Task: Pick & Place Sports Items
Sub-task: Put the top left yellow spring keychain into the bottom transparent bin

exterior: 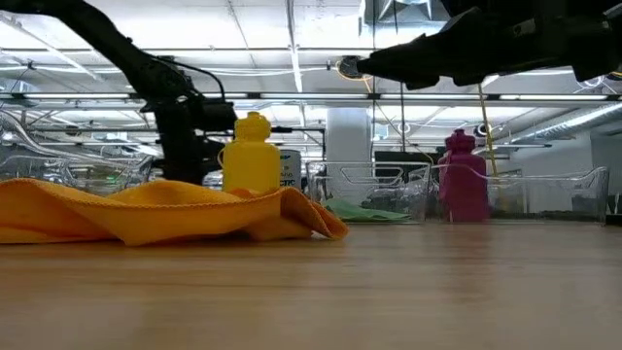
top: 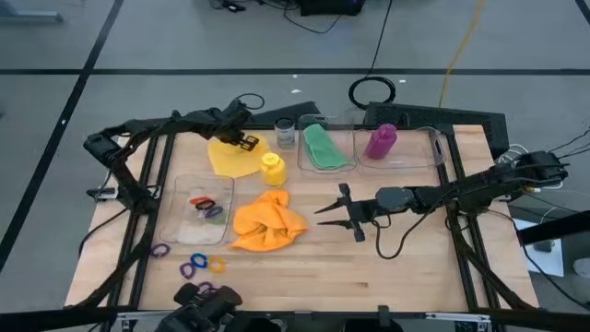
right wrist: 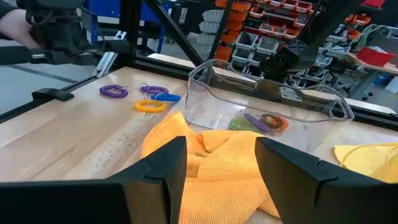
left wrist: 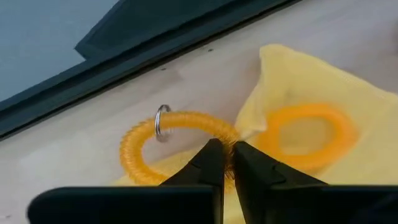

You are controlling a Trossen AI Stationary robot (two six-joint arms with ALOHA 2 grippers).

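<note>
From above, the left gripper (top: 247, 141) sits at eleven o'clock over the soft yellow cloth (top: 230, 159), placed to lift something off it. In its wrist view, the jaws pinch a coiled yellow elastic ring (left wrist: 171, 140). The right gripper (top: 332, 213), half spread, waits beside the crumpled orange cloth (top: 267, 221).

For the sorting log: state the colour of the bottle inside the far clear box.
Purple bottle, clearest in the high view.

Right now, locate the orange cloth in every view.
High view: orange cloth at table centre, just below the yellow bottle.
Low view: spread across the left foreground, yellow bottle behind it.
Left wrist view: not in it.
Right wrist view: beyond the right claw, cloth at.
</note>
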